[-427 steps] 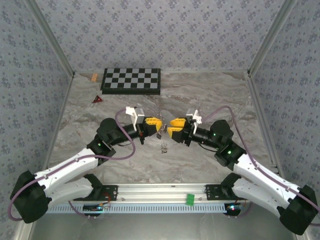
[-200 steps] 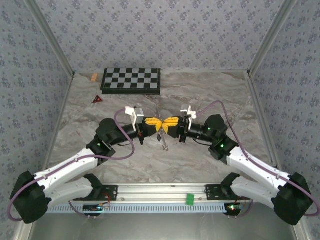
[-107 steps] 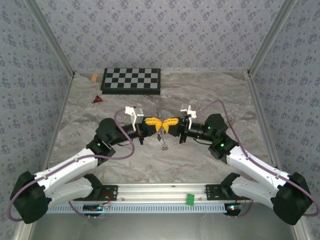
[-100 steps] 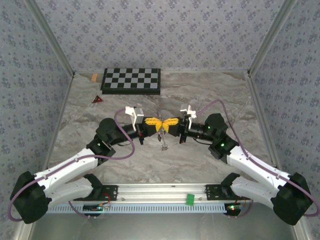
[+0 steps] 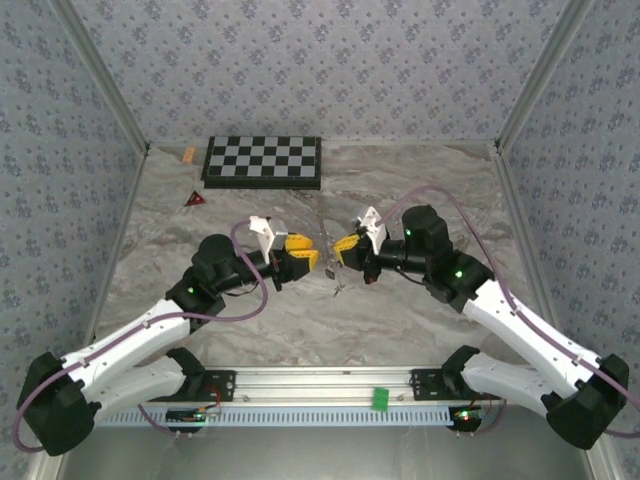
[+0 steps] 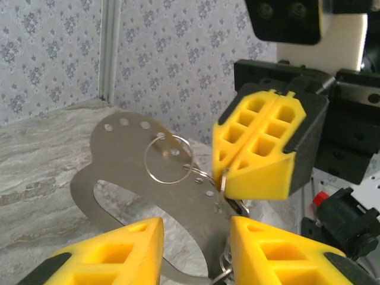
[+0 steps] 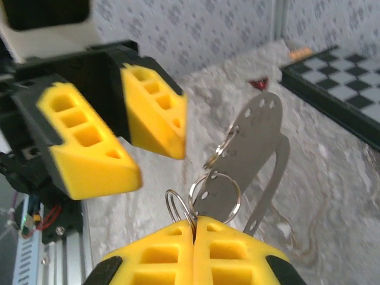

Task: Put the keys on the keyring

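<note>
Right hand [image 7: 194, 222] is clamped tight on the keyring [image 7: 177, 205], a thin silvery wire loop at lower centre. Linked rings [image 7: 238, 196] and a holed metal plate [image 7: 264, 148] hang off it. Left hand [image 6: 195, 227] stands partly open, empty.

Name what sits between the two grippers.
The keyring and a perforated metal plate, held by the shut right gripper; left wrist view.
</note>
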